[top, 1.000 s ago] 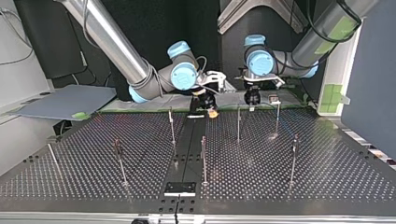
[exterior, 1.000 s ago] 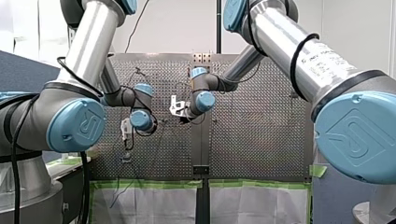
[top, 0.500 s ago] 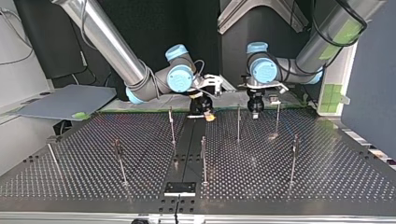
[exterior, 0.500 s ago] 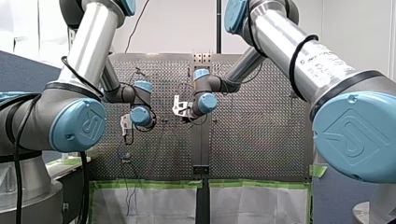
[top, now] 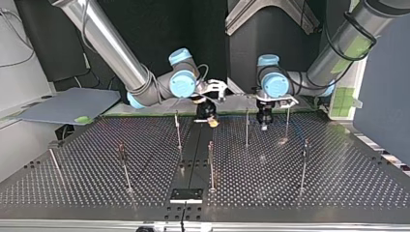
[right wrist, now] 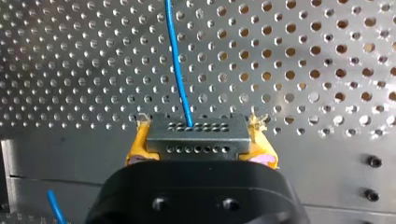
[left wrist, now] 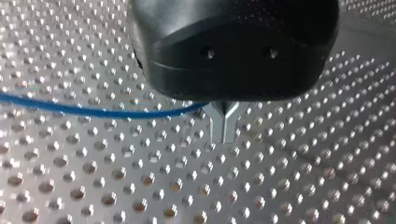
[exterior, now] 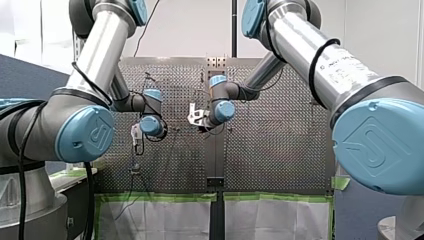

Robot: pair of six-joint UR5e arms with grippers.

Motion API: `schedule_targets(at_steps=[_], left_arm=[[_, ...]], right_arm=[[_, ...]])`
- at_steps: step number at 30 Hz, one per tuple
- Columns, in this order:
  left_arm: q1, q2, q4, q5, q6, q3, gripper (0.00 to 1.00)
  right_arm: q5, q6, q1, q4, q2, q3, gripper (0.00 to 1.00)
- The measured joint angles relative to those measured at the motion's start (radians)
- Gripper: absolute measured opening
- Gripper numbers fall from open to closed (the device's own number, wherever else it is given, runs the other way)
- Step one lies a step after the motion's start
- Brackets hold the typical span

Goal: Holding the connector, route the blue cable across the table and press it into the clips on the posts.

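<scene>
The cable was bright blue. The table was silver, patterned with rows of dark holes. The connector was grey with rows of tiny holes, between the yellow pads of my right gripper. Green tape showed at the top view's right.

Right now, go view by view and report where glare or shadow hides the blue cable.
Left wrist view: the blue cable reads plainly until the black body of my left gripper covers it. Right wrist view: evenly lit, cable traceable into the connector. Top view: glare patches on the perforated table, cable barely traceable. Front view: too thin to follow.
</scene>
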Motion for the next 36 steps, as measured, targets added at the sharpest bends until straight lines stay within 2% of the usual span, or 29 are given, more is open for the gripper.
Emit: schedule_targets(at_steps=[9,11,12,13,14,15,16,17,18,20,21,22,32,36], left_arm=[[0.020,-0.004,-0.013,0.002,0.009,0.018,0.01],[0.021,-0.004,-0.014,0.003,0.011,0.018,0.12],[0.021,-0.005,-0.014,0.004,0.012,0.018,0.12],[0.022,-0.005,-0.014,0.006,0.012,0.018,0.20],[0.022,-0.005,-0.014,0.009,0.013,0.018,0.36],[0.022,-0.005,-0.014,0.011,0.013,0.017,0.36],[0.022,-0.005,-0.014,0.013,0.013,0.018,0.44],[0.022,-0.004,-0.015,0.014,0.013,0.017,0.59],[0.022,-0.005,-0.015,0.015,0.013,0.017,0.59],[0.022,-0.005,-0.019,0.017,0.013,0.017,0.92],[0.022,-0.005,-0.024,0.018,0.013,0.017,0.92],[0.022,-0.004,-0.032,0.018,0.012,0.017,1.00],[0.012,0.002,-0.124,0.010,0.022,0.014,1.00],[0.005,0.026,-0.148,0.007,0.010,-0.010,1.00]], right_arm=[[0.000,0.000,-0.028,-0.002,0.000,0.000,0.00],[0.000,0.000,-0.033,-0.004,0.000,0.000,0.00],[0.000,0.000,-0.035,-0.005,0.000,0.000,0.00],[0.000,0.000,-0.036,-0.005,0.000,0.000,0.00],[0.000,0.000,-0.037,-0.006,0.000,0.000,0.00],[0.000,0.000,-0.038,-0.006,0.000,0.000,0.00],[0.000,0.000,-0.038,-0.006,0.000,0.000,0.00],[0.000,0.000,-0.039,-0.006,0.000,0.000,0.00],[0.000,0.000,-0.039,-0.006,0.000,0.000,0.00],[-0.001,0.000,-0.040,-0.006,0.000,0.000,0.00],[-0.001,0.000,-0.040,-0.006,0.000,0.000,0.00],[-0.001,0.000,-0.040,-0.006,0.000,0.000,0.00],[-0.003,0.000,-0.040,-0.006,0.000,0.000,0.00],[-0.003,0.000,-0.040,-0.006,0.000,0.000,0.00]])
